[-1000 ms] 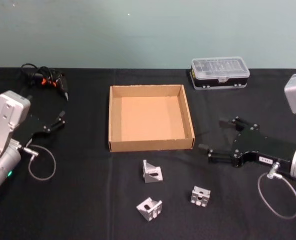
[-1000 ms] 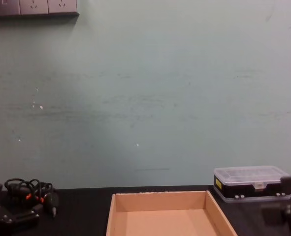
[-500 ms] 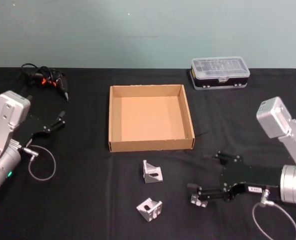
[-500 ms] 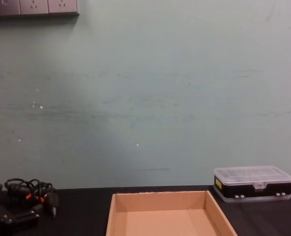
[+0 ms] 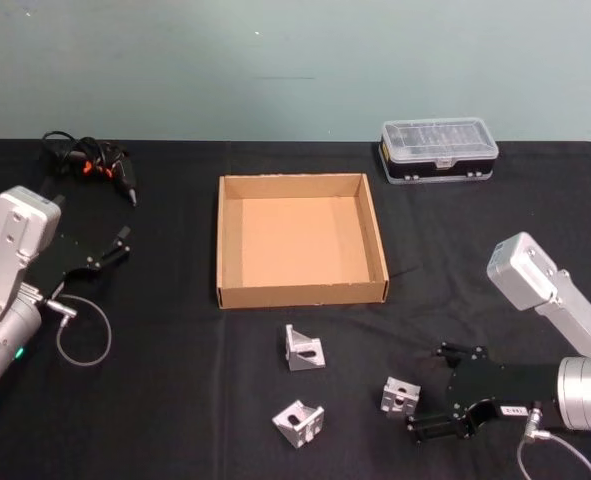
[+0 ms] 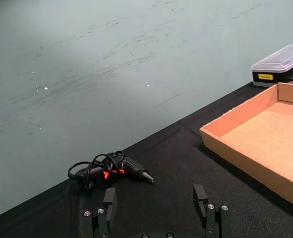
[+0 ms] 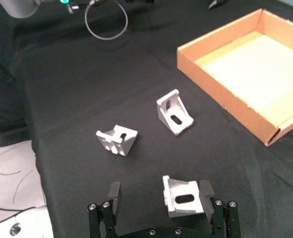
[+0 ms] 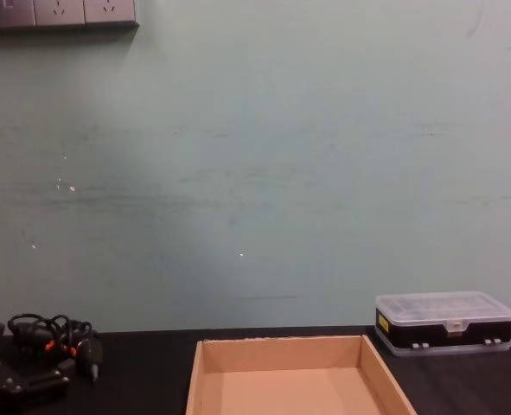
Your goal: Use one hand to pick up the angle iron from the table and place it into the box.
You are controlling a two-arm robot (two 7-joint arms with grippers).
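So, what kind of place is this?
Probably a robot test bench in a lab: a black table against a bare wall, metal angle irons laid out before a cardboard box, wall sockets above.

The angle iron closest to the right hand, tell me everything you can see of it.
The angle iron is a silver-grey metal corner bracket with a slotted face and ribbed sides. It lies on the black table, apart from the box, between the open fingers of the right hand, near one finger.
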